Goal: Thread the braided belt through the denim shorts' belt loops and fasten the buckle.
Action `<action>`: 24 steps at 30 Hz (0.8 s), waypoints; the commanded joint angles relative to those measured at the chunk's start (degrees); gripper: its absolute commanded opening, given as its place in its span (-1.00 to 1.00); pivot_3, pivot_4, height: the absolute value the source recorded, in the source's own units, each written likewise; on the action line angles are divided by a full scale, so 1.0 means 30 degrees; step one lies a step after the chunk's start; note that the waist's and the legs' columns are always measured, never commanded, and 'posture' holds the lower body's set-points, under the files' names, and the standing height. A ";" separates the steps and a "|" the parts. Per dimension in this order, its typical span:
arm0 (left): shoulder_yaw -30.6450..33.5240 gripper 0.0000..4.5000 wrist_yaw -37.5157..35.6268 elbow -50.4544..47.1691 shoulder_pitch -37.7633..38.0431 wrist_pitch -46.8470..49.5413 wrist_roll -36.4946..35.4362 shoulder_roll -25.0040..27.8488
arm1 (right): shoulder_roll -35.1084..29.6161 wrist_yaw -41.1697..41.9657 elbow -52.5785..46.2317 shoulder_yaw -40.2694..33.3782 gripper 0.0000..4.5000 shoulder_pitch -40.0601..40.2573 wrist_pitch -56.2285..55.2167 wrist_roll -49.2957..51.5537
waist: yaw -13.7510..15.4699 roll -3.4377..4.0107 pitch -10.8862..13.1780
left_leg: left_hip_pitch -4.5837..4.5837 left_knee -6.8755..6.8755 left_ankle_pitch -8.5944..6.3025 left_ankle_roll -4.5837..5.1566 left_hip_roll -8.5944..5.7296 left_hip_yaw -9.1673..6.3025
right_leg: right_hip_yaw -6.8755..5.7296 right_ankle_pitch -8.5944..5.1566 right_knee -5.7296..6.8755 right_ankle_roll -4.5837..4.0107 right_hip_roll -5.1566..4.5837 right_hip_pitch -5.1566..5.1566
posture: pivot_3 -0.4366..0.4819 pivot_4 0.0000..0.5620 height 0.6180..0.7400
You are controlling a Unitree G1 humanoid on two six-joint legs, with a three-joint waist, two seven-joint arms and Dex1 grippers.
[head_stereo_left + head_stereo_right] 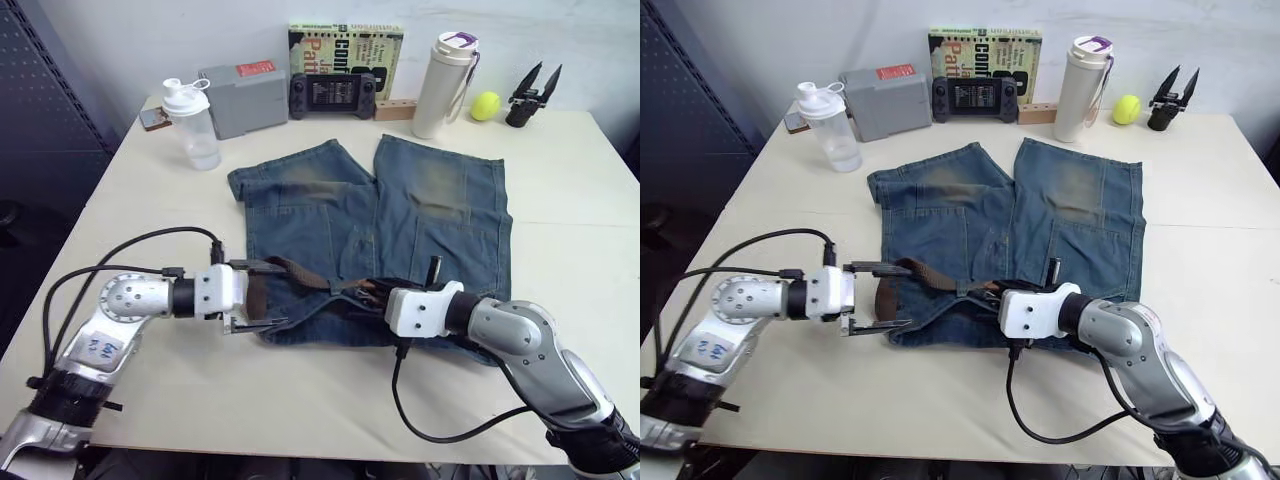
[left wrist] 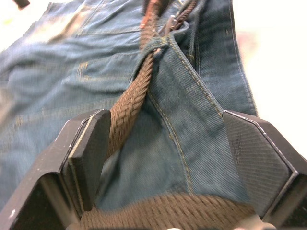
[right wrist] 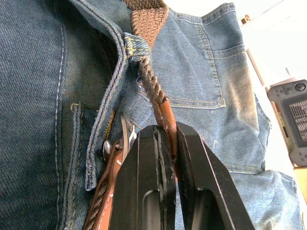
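Note:
The denim shorts [image 1: 420, 215] lie flat on the table, legs pointing away from me and the waistband nearest me. The braided belt [image 1: 292, 270] runs along the waistband. It passes under a belt loop [image 3: 135, 48] and another belt loop [image 2: 156, 44]. My left gripper [image 1: 262, 296] is open at the waistband's left corner, with denim and a bend of belt [image 2: 168, 211] between its fingers. At the middle of the waistband my right gripper [image 3: 168, 132] is shut on the belt's smooth brown tip. The silver buckle [image 3: 123, 140] lies just beside it.
Along the table's far edge stand a shaker bottle [image 1: 192, 125], a grey box [image 1: 244, 98], a game console [image 1: 333, 95] in front of a book [image 1: 345, 45], a white flask [image 1: 444, 85], a tennis ball [image 1: 485, 105] and a black tool [image 1: 532, 95].

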 commanded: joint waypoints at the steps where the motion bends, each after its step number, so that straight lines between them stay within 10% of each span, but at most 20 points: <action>1: 0.1579 0.48 0.0045 -0.1484 0.0073 0.3265 -0.2914 -0.0354 | 0.0012 -0.0062 -0.0403 -0.0376 -1.00 -0.0058 -0.0310 0.0253 | 0.0024 -0.0002 0.0001 | 0.0000 0.0000 0.0000 0.0000 -0.0001 0.0001 | 0.0002 0.0000 0.0000 0.0000 0.0000 0.0000 | -0.05 -0.47 0.85; 10: -0.0369 -0.98 0.0011 -0.1585 0.1230 0.2786 0.0739 -0.1727 | -0.0027 -0.0054 -0.0788 -0.0782 -1.00 0.0072 -0.0083 0.0582 | 0.0040 -0.0006 0.0004 | -0.0001 -0.0008 -0.0001 -0.0004 -0.0036 0.0023 | 0.0007 -0.0001 -0.0025 -0.0001 0.0014 -0.0001 | -0.05 -0.47 0.85; 24: -0.2806 -0.98 0.0372 0.0605 0.3352 -0.5032 0.8477 -0.1387 | -0.2197 0.2780 -0.2051 -0.7037 -1.00 0.0841 0.4336 0.7318 | 0.0098 -0.0005 0.0005 | -0.0004 -0.0016 -0.0003 -0.0004 -0.0031 0.0047 | 0.0018 0.0000 -0.0054 -0.0002 0.0013 0.0001 | -0.05 -0.47 0.85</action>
